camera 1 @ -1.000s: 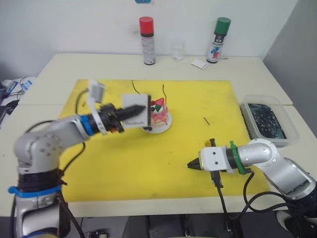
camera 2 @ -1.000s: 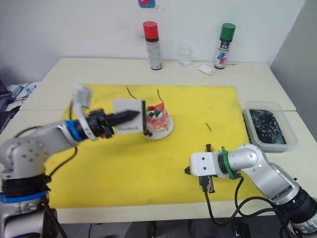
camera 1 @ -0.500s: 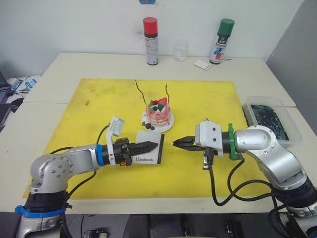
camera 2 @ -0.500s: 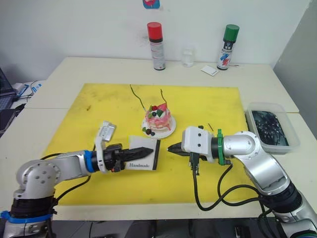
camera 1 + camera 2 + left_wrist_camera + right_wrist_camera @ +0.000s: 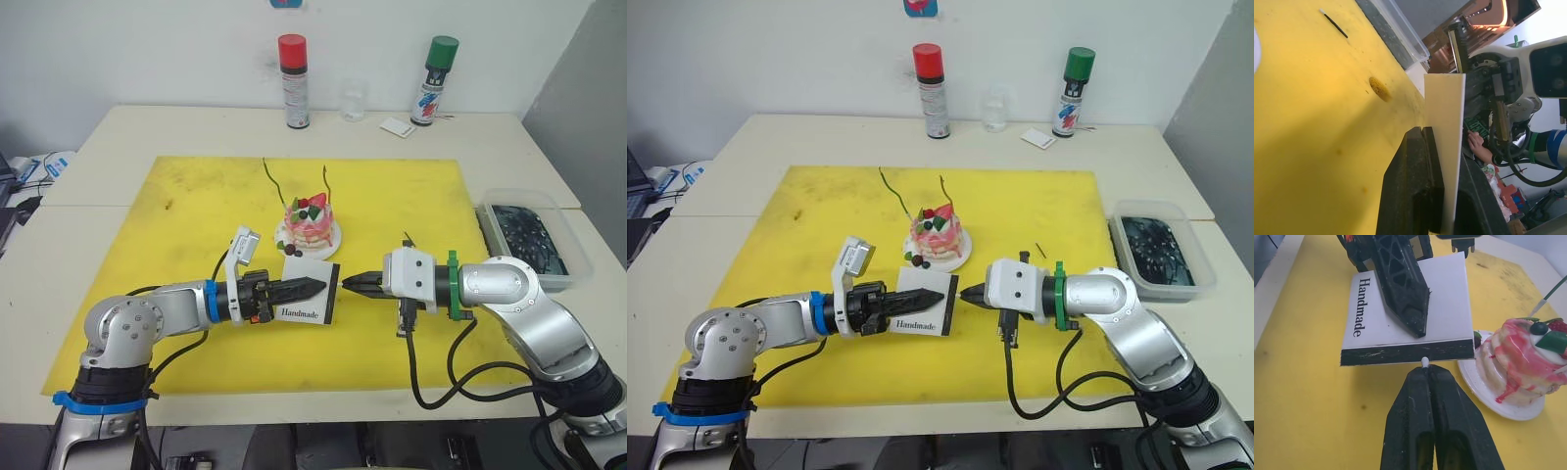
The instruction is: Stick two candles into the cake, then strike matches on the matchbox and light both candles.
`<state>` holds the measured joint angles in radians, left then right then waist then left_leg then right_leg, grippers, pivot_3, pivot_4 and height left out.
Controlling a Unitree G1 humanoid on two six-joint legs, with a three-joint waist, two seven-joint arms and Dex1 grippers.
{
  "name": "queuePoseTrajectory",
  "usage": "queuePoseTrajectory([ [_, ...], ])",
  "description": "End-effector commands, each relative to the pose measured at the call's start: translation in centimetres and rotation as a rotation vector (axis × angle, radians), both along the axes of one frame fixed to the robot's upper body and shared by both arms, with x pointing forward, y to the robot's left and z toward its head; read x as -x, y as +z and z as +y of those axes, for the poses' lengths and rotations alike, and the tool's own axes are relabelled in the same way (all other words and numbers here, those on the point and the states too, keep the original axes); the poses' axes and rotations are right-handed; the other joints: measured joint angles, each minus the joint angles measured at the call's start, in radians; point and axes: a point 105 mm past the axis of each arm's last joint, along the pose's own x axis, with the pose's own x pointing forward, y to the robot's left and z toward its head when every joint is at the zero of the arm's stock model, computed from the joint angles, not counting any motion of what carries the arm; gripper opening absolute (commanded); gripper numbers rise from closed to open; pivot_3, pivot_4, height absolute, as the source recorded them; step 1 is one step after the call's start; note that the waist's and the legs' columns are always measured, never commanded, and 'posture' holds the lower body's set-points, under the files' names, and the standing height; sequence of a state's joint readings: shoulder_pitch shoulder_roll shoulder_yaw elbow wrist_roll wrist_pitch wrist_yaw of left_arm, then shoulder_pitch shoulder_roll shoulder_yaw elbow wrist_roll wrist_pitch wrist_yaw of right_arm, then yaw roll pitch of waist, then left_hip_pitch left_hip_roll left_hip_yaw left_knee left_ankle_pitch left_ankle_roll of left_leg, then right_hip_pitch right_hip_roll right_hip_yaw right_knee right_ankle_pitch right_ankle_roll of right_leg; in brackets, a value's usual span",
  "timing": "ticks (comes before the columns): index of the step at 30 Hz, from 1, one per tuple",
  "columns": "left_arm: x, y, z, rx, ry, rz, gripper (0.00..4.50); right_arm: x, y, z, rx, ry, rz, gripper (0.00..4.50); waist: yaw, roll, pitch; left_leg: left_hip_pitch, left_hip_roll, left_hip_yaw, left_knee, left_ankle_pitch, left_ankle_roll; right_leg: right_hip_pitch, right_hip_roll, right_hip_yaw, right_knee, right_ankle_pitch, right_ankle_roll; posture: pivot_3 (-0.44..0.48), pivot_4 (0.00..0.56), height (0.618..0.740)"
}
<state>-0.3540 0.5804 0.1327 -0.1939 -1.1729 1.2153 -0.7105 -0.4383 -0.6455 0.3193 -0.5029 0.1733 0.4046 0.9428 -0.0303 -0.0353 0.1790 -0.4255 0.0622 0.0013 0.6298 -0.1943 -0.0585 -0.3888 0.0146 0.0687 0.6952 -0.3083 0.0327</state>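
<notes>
- Matchbox [image 5: 310, 291] sits clamped in the left end effector [image 5: 312, 287], lifted off the yellow mat [image 5: 196, 215], "Handmade" face turned up and toward the robot, black striking strip [image 5: 1406, 353] along the edge facing the right arm.
- Right end effector [image 5: 1424, 374]: both black fingers pressed together, pinching a match [image 5: 1424, 362]; just its pale head pokes out past the tips.
- Key relation: match head lies right at the striking strip, touching or a hair short of it; the wrist view cannot settle which. Match axis runs along the right fingers, meeting the strip roughly square-on. Strip's long axis runs crosswise to the match.
- Judgement: the strike needs a sideways drag along the strip, not a further push into it. Right arm is the one to move, left arm to hold firm.
- Left wrist view shows the box edge-on, a thin white slab between the fingers [image 5: 1415, 181], so the grip is across the flat faces.
- Cake [image 5: 310, 217] on its white plate [image 5: 330, 241] stands just behind the box, near both end effectors. 2 candles [image 5: 269, 177] already stand in it, unlit, leaning apart.
- 1 spare match [image 5: 407, 241] lies on the mat to the right of the cake, close behind the right end effector.
- Risk, as judged: box may twist in the grip under side load.
</notes>
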Motion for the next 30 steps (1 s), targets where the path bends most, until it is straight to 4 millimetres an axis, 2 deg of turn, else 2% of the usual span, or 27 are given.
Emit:
queuePoseTrajectory([
  [1,0.3,1.1,-0.1,0.023,-0.028,-0.033,0.0,0.3,0.4,0.4,-0.012,0.02,-0.035,0.05,0.0,0.0,0.0,0.0,0.0,0.0,0.0,0.0,0.0,0.0,0.0,0.0,0.0,0.0,0.0,0.0,0.15,0.74],
  [12,0.8,1.5,-0.4,0.032,-0.057,-0.039,0.0,-0.2,-1.3,-0.2,0.06,-0.009,-0.021,0.05,0.0,0.0,0.0,0.0,0.0,0.0,0.0,0.0,0.0,0.0,0.0,0.0,0.0,0.0,0.0,0.0,0.15,0.74],
  [24,0.8,1.5,-0.6,0.049,-0.062,-0.041,0.0,0.1,-1.3,0.7,0.04,0.004,-0.012,0.05,0.0,0.0,0.0,0.0,0.0,0.0,0.0,0.0,0.0,0.0,0.0,0.0,0.0,0.0,0.0,0.0,0.15,0.74],
  [30,0.4,0.8,-0.3,0.057,-0.038,-0.016,0.0,0.3,-0.9,0.5,0.023,0.021,-0.024,0.05,0.0,0.0,0.0,0.0,0.0,0.0,0.0,0.0,0.0,0.0,0.0,0.0,0.0,0.0,0.0,0.0,0.15,0.74],
])
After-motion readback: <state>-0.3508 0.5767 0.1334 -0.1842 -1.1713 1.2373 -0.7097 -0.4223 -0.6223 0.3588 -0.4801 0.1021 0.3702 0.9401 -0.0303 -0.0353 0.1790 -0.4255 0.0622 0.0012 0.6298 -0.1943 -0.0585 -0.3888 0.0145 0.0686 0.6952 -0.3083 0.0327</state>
